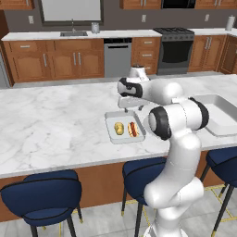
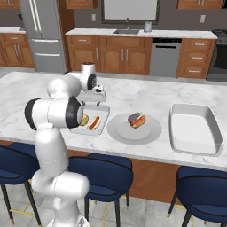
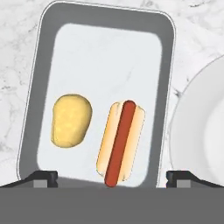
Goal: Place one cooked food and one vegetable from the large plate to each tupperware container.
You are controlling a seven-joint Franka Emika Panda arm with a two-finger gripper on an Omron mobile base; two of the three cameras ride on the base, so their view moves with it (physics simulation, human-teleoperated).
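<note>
**Smaller tupperware container holds potato and hot dog; gripper spread above it**

Smaller tupperware container (image 3: 105,57) lies on white marble island counter (image 1: 51,125), just beside large plate (image 2: 119,133). Inside it, side by side but apart: yellowish-tan vegetable, likely a potato (image 3: 71,120), and hot dog in bun (image 3: 121,142). Seen also from left base (image 1: 119,128) and (image 1: 133,129). From right base, potato mostly hidden behind arm's dark elbow joint; only hot dog (image 2: 93,123) shows clear.

Gripper (image 1: 126,110) hangs directly over small container, fingers spread wide and holding nothing; in hand view the two dark fingertips (image 3: 43,177) stand far apart at bottom corners, tray between them.

On large plate rest a second hot dog (image 2: 139,121) and a dark purple-grey item (image 2: 133,117) touching it; too small to name with certainty. Larger tupperware container (image 2: 195,128) sits well apart to far side of plate, nothing visible inside. In left base view, plate is covered by robot's own arm and larger container partly cut by it.

Beyond island: brown wooden cabinets (image 1: 55,58), steel dishwasher (image 1: 117,58), black stove with oven (image 1: 175,51), sink with faucet (image 1: 73,32) under window, refrigerator (image 2: 42,35). Blue stools (image 1: 44,194) stand along near edge of island, partly cut off by lower frame border.
</note>
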